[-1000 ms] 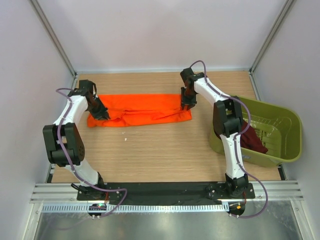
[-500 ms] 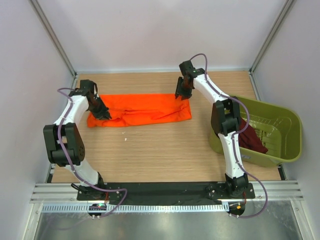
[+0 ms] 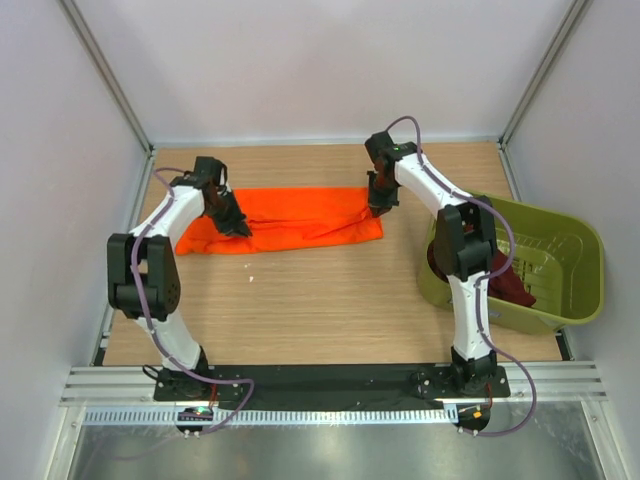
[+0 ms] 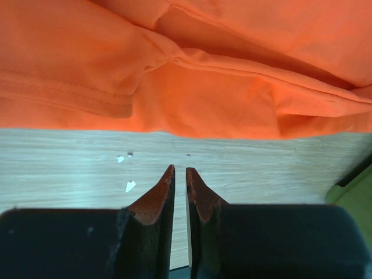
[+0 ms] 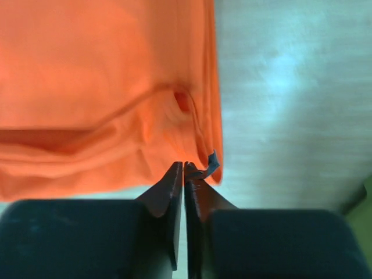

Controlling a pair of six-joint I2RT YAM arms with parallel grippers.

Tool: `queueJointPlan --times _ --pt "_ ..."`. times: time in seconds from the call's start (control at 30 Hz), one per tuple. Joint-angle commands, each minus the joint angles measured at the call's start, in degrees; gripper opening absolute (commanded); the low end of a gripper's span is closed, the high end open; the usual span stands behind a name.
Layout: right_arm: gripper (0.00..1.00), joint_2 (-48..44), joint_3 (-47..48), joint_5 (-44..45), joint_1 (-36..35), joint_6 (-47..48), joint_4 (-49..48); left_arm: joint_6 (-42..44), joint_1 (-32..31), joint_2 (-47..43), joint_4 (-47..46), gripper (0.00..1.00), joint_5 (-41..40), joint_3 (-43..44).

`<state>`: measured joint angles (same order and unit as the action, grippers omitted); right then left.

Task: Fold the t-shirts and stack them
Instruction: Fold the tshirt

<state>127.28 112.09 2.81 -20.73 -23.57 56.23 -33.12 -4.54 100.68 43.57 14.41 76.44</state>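
The orange shirt (image 3: 300, 215) lies spread at the far side; the maroon shirt (image 3: 510, 285) sits in the tub (image 3: 570, 250) on the right. The left gripper (image 4: 179, 171) is closed and empty. The right gripper (image 5: 183, 165) is closed at the orange shirt's corner, hold unclear. The cloth is limp and light, best pinched at the corners.

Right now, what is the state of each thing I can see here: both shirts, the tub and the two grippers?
orange t-shirt: folded into a long band, flat on the table.
maroon t-shirt: crumpled, unfolded, inside the olive tub.
olive tub: upright.
left gripper: shut, no cloth seen between its jaws.
right gripper: shut at the orange t-shirt's corner; grip on cloth unclear.
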Motion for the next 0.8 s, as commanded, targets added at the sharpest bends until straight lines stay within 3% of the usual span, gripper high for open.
queueJointPlan --times 0.0,0.03,0.3,0.77 --pt "0.07 -6.0 -4.2 0.7 0.1 2.2 -1.6 -1.6 -0.4 3.3 -2.0 0.13 1.6 4.0" --pt "0.01 -5.6 -4.1 0.1 0.0 2.4 -1.4 -1.6 -0.3 4.1 -1.5 0.12 1.7 4.8" --pt "0.01 0.3 0.6 -5.0 0.0 2.1 -0.5 -1.6 -0.4 8.4 1.9 0.11 0.4 8.8" --pt "0.01 -6.4 -18.2 0.2 0.3 2.4 -3.9 -0.8 0.8 12.3 4.7 0.11 -6.4 10.1"
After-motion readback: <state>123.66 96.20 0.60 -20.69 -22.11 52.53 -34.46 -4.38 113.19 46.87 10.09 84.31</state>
